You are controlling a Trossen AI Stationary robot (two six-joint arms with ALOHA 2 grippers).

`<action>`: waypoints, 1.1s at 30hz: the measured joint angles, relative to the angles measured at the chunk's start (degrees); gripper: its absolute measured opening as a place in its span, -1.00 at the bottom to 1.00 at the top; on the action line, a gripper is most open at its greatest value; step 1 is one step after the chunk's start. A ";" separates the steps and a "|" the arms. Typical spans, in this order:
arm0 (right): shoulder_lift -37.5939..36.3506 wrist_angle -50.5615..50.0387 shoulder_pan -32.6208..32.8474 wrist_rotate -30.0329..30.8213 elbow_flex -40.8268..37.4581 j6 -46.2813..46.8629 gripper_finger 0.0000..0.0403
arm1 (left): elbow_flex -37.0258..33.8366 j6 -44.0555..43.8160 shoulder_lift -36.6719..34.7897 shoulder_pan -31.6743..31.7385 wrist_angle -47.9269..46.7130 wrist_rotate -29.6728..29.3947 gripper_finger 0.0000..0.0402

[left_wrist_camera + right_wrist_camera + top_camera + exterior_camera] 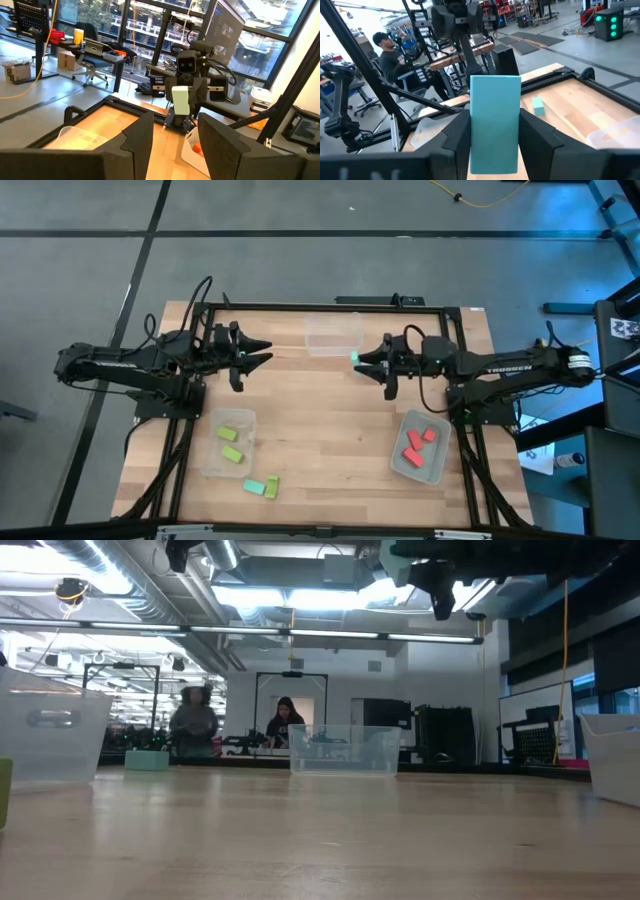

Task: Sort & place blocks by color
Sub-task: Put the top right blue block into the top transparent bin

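My right gripper [362,360] hangs above the table's far middle, pointing level toward the left edge. It is shut on a teal block [495,125], which also shows in the left wrist view [180,100]. My left gripper [268,352] faces it from the left, also raised. It is open, with nothing between its fingers [142,135]. Another teal block [538,106] lies flat on the wood at the far left. A teal block [255,486] and a lime block [272,486] lie loose near the front edge. My right gripper pinches the teal block by its two long sides [475,135], one finger [455,140] on each side. The fingers come level from the table's right. The block is lifted clear of the table and juts out past the fingertips.
A clear bin [334,334] stands at the far middle, just beyond the two grippers. A bin [228,442] with lime blocks stands near left. A bin [420,445] with red blocks stands near right. Bare wood lies between them. People show in the room behind.
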 joint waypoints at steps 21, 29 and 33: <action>16.70 -6.14 2.24 -3.64 20.09 -8.98 -0.35 | 0.08 -8.98 16.80 -0.02 15.90 3.86 -0.13; 18.94 -5.68 2.22 -3.57 21.05 -8.71 -0.35 | 6.80 -5.21 25.79 0.00 17.05 6.63 0.04; 18.90 -5.46 2.22 -3.59 21.05 -8.81 -0.35 | 10.72 -3.58 30.93 0.00 16.82 7.81 0.08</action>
